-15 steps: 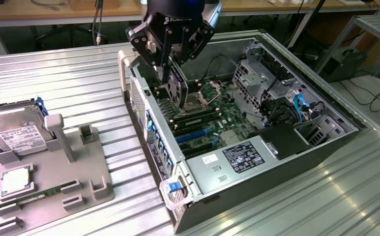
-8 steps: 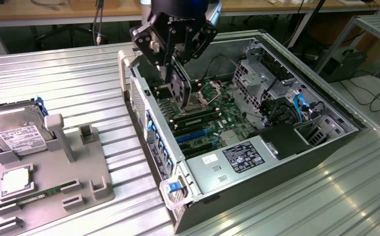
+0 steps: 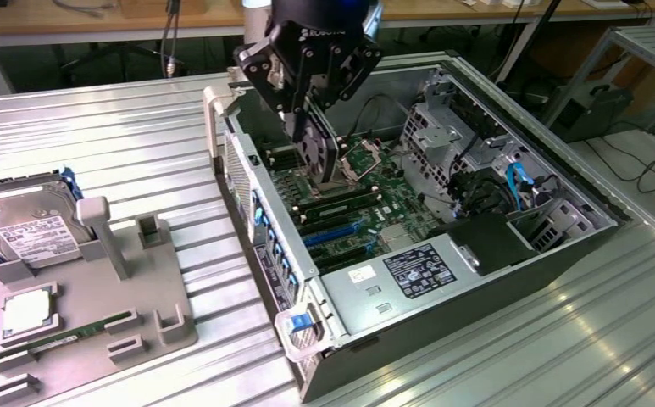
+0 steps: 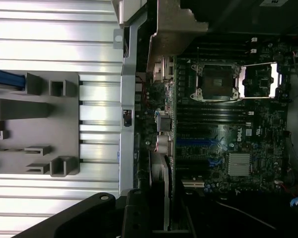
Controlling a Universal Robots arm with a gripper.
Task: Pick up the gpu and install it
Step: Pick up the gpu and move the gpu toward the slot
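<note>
I have the gripper (image 3: 310,117) clamped on the gpu (image 3: 324,157), with the motherboard (image 3: 395,182) just below it inside the case (image 3: 508,288).

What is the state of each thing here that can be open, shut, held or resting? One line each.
gpu: held on edge over the motherboard.
gripper: shut on the gpu.
computer case: lying on its side, open upward.
CPU socket: cover flipped open.
hard drive: resting in the gray holder.
</note>
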